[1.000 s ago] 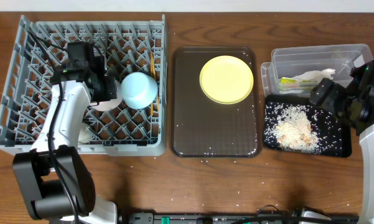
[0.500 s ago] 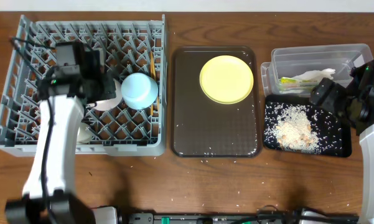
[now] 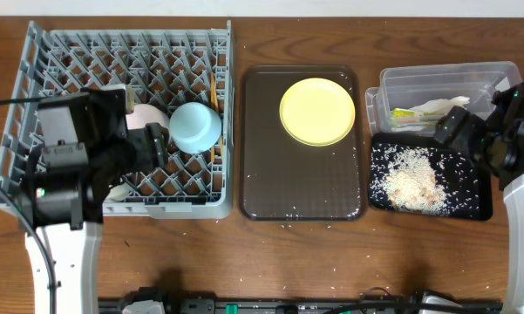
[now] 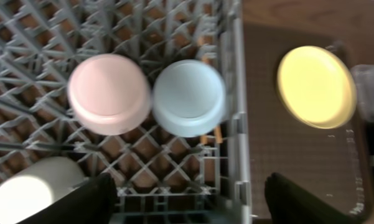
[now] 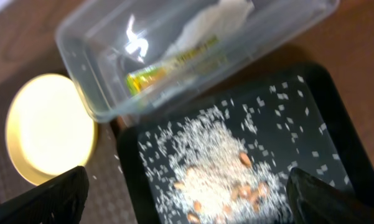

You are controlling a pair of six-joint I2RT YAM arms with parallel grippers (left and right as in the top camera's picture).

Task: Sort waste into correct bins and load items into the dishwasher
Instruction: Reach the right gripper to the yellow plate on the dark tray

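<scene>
The grey dishwasher rack (image 3: 37, 68) holds a pink-white bowl (image 4: 109, 93) and a light blue bowl (image 4: 188, 98), both upside down and touching. A white cup (image 4: 31, 196) stands near the rack's front wall, and chopsticks (image 3: 213, 94) lie to the right of the blue bowl (image 3: 196, 126). My left gripper (image 4: 193, 194) is open and empty above the rack's middle. The yellow plate (image 3: 317, 111) lies on the brown tray (image 3: 301, 187). My right gripper (image 5: 187, 193) hangs open over the rice (image 5: 218, 165) in the black tray (image 3: 478, 208). Napkin (image 5: 218, 18) and wrapper (image 5: 152, 76) lie in the clear tub (image 3: 445, 77).
Loose rice grains dot the brown tray's front part and the table (image 3: 331, 262) before it. The left arm's body (image 3: 65, 170) covers the rack's front left part. Tub and black tray sit one behind the other at the right edge.
My left gripper has opened and let go of the pink-white bowl, then risen above the rack. The bowl now rests beside the blue one. The right arm is unmoved.
</scene>
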